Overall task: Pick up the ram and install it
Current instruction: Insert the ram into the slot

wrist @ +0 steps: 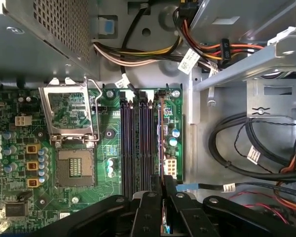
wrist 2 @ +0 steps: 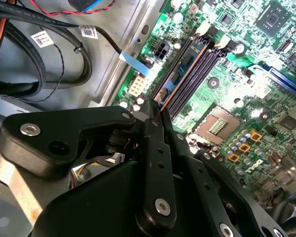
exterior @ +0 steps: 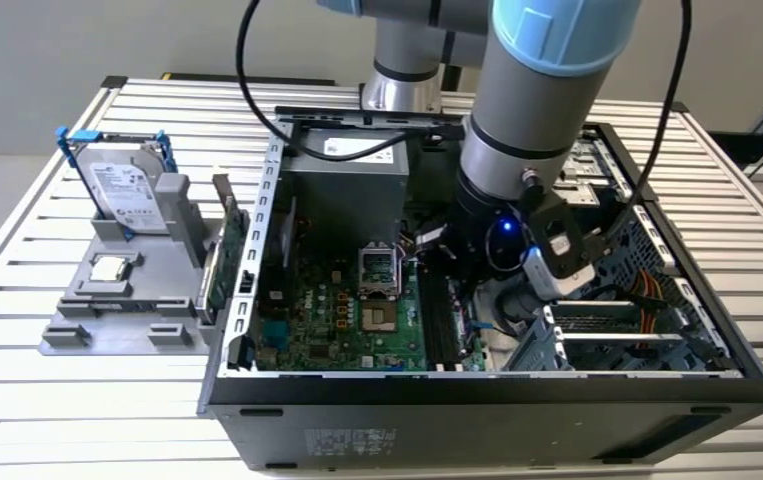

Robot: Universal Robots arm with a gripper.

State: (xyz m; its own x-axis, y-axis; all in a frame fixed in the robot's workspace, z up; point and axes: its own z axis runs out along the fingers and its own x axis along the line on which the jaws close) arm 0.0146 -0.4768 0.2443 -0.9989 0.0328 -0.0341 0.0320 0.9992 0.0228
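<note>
The ram is a thin dark stick seen edge-on in both wrist views, and my gripper is shut on the middle of it. It runs in line with the outermost memory slot of the motherboard, beside the empty black slots. I cannot tell whether it is seated or just above the slot. In the second wrist view the ram stretches away from the gripper over the same slots. In the exterior view the arm's wrist reaches down into the open computer case.
An open CPU socket lies beside the slots, and the power supply is at the case's back. Cable bundles fill the drive bay side. Outside, at the exterior view's left, stand a hard drive, a green expansion card and a grey tray.
</note>
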